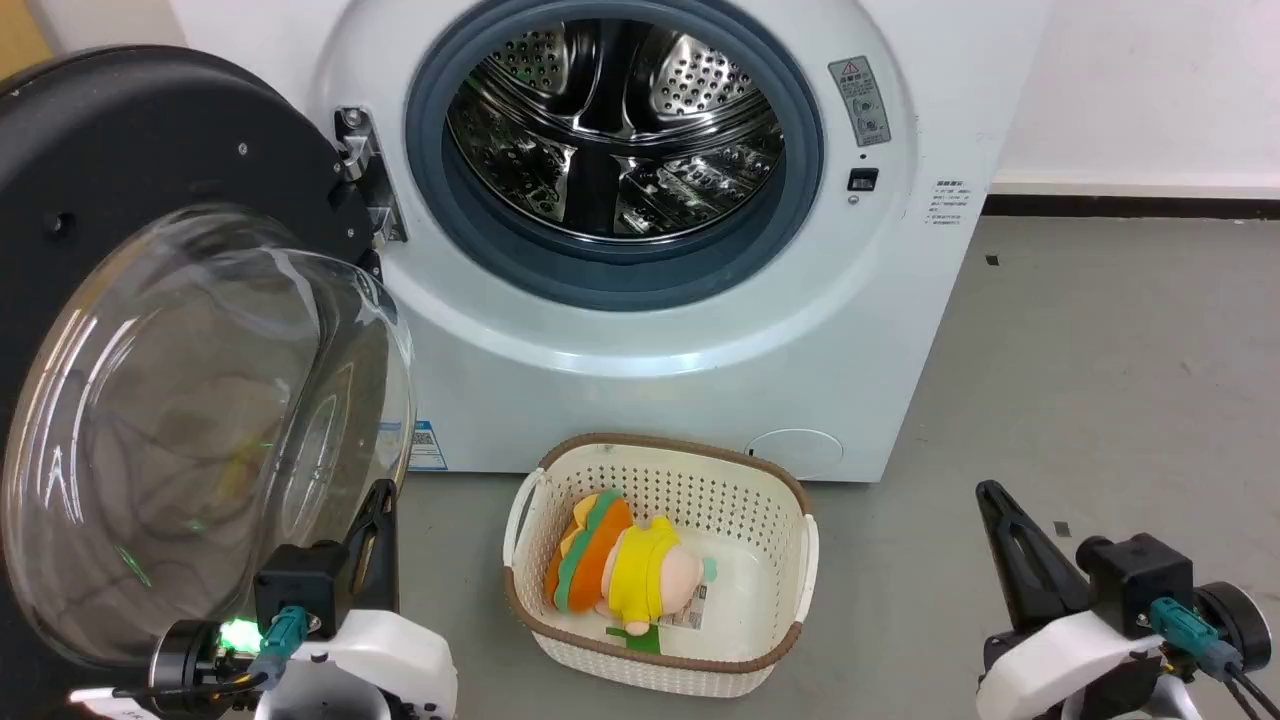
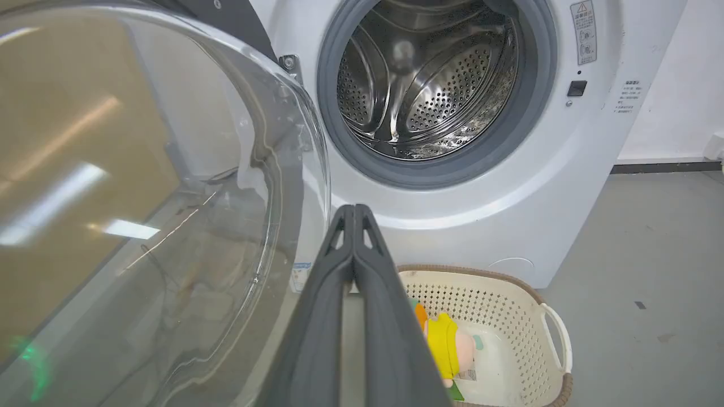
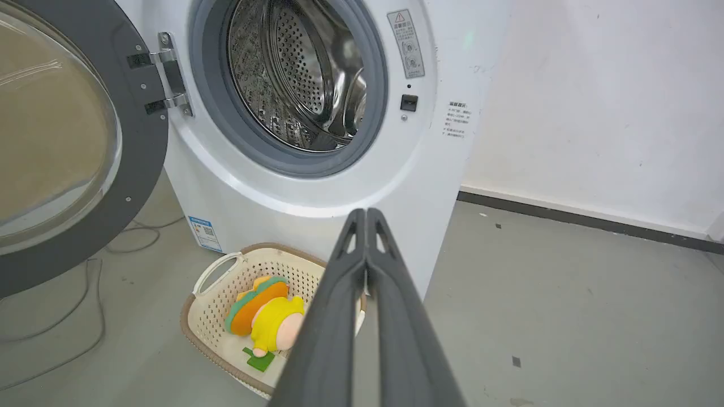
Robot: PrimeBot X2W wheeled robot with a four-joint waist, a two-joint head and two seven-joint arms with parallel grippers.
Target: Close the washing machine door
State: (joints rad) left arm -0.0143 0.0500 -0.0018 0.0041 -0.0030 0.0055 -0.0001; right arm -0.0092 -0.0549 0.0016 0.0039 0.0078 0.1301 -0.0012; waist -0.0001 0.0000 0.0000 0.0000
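Note:
The white washing machine (image 1: 700, 330) stands ahead with its steel drum (image 1: 615, 125) exposed inside a grey-blue gasket. The washing machine door (image 1: 120, 170), black with a bulging clear glass bowl (image 1: 200, 430), hangs swung wide open on the hinge (image 1: 365, 170) at the left. My left gripper (image 1: 383, 492) is shut and empty, low beside the glass bowl's right edge; in the left wrist view its fingertips (image 2: 353, 210) meet, the door's glass (image 2: 169, 198) close on their left. My right gripper (image 1: 988, 492) is shut and empty at the lower right, well apart from the machine (image 3: 317, 186).
A cream perforated basket (image 1: 770, 520) holding a plush toy (image 1: 620, 565) sits on the grey floor right in front of the machine, between my two arms. Open floor (image 1: 1120, 350) lies to the right. A white wall with a dark skirting runs behind. Cables (image 3: 73, 305) trail under the door.

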